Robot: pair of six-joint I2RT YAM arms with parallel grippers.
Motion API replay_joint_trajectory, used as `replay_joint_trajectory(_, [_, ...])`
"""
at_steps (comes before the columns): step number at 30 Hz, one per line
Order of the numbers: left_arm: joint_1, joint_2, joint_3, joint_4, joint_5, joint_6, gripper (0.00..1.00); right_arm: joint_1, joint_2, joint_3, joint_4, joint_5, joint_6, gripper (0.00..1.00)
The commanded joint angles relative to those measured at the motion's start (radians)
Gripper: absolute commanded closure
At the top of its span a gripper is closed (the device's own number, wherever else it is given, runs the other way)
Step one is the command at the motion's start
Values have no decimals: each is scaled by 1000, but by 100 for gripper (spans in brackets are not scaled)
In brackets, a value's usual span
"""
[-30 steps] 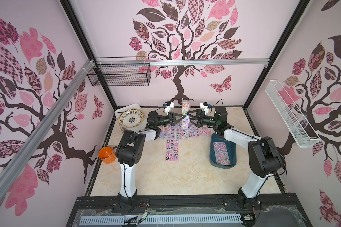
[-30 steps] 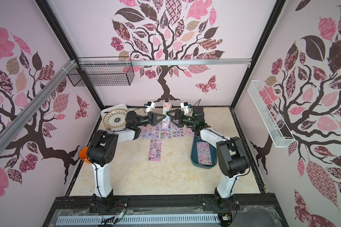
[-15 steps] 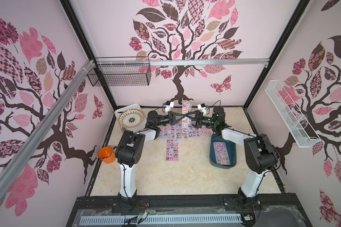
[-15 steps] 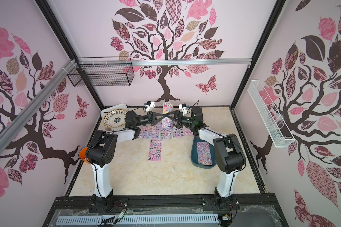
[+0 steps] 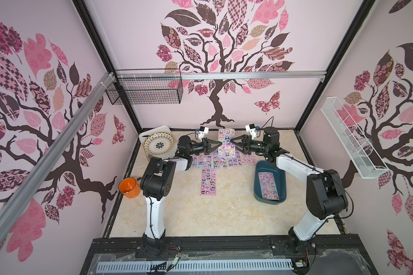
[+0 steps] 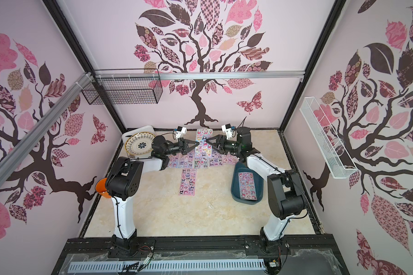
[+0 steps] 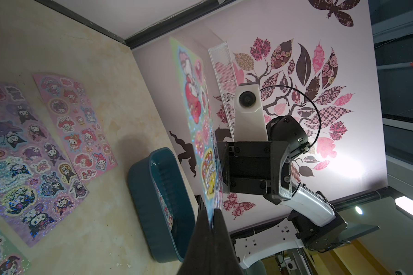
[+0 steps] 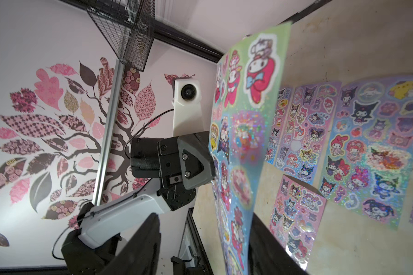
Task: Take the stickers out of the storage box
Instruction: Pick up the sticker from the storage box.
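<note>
What looks like a handover is under way at 12 o'clock of the counter (image 5: 200,214) — one sticker sheet (image 5: 226,135) hangs upright in the air between the two arms. The left fingers (image 7: 200,247) are clenched on one edge of it. The right fingers (image 8: 143,250) stand apart and straddle the opposite edge, one close by the sheet's face and the other well clear, with nothing pinched.

To do this well, I judge the right should close squarely and deep on the sheet before the left lets go — the sheet is thin and bows, so a grip on the bare margin could slip or crease it. It could then go down on bare counter beside the row of stickers (image 5: 215,162) lying flat just short of 12 o'clock, not on top of them.

The storage box (image 5: 257,188) sits at about 4 o'clock, with a remaining sheet (image 5: 268,185) flat inside, not yet taken out.
</note>
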Motion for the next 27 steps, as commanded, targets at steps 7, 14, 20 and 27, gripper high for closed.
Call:
replay_joint_trajectory(7, [-18,-29,9,-196,24,172,100,28,1,76,-184,76,-123,83])
replay_joint_trajectory(14, [-22,-68,23,-384,23,312,100,28,28,139,-452,192,-258,98])
replay_joint_trajectory(20, [-5,-84,24,-520,3,410,82,29,35,145,-532,189,-292,100])
replay_joint_trajectory(27, [51,-92,-17,-528,-18,420,63,30,3,78,-515,124,-286,100])
